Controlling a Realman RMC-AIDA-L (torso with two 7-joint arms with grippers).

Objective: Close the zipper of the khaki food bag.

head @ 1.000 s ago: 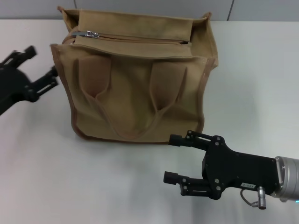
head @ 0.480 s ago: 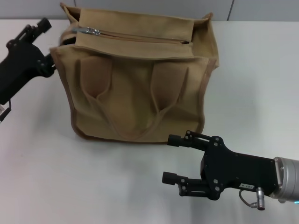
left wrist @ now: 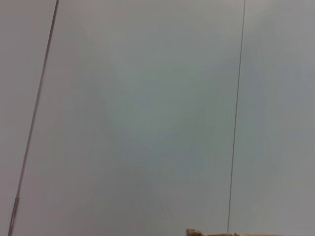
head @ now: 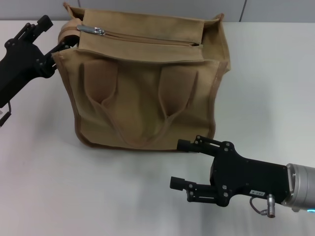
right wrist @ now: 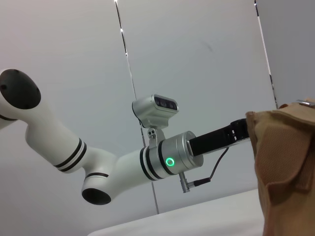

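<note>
The khaki food bag [head: 147,93] stands upright in the middle of the white table, handles hanging down its front. The zipper [head: 147,39] runs across its top panel, with the silver pull tab [head: 93,30] at the left end. My left gripper [head: 54,34] is open at the bag's top left corner, one finger [head: 63,46] under the zipper's end flap and a little short of the pull tab. My right gripper [head: 180,164] is open and empty, low over the table in front of the bag's right bottom corner. In the right wrist view the bag's side [right wrist: 288,167] shows, with the left arm [right wrist: 167,157] reaching behind it.
The white table [head: 49,187] spreads around the bag, with a grey wall behind it. The left wrist view shows mostly the wall and a sliver of the bag [left wrist: 211,232].
My left gripper has moved up and right, from beside the bag's left side to its top left corner near the pull tab. The right gripper has hardly moved.
</note>
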